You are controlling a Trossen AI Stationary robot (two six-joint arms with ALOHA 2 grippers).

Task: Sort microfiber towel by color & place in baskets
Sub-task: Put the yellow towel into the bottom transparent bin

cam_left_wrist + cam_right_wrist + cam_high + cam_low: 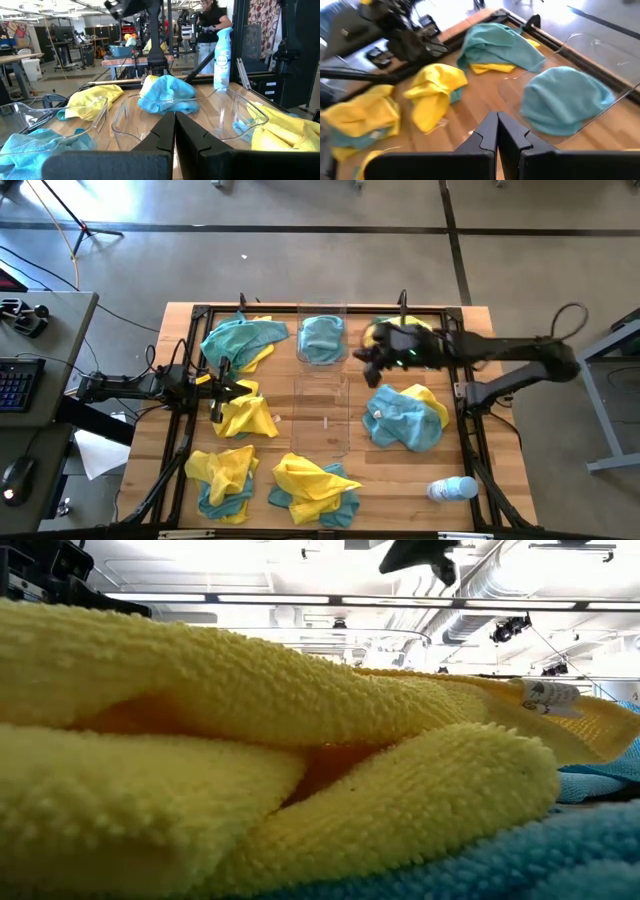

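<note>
The landmark here is the far clear rectangular plastic basket (322,340), which holds one rumpled teal-blue microfiber towel (322,338); the right wrist view shows that towel (567,100) bunched inside the see-through walls. Directly nearer than it, end to end, lies the second clear plastic basket (322,415), with bare wood showing through its floor.

The right gripper (366,357) hovers just to the right of the far basket, near its corner, above the wooden table (470,435). In its own wrist view the two dark fingers (496,131) meet with no gap and grasp nothing. The left gripper (222,388) sits well to the left of the far basket and nearer, over a crumpled yellow towel (245,415); its wrist view shows the fingers (175,131) pressed together, also empty.

Left of the far basket lies a teal towel over a yellow one (243,340). Right of it and nearer, a teal towel rests on a yellow one (405,415). Two more yellow-and-teal heaps (225,478) (312,485) lie along the near edge, beyond the second basket. A light-blue and white spray bottle (452,489) stands upright at the near right corner.
</note>
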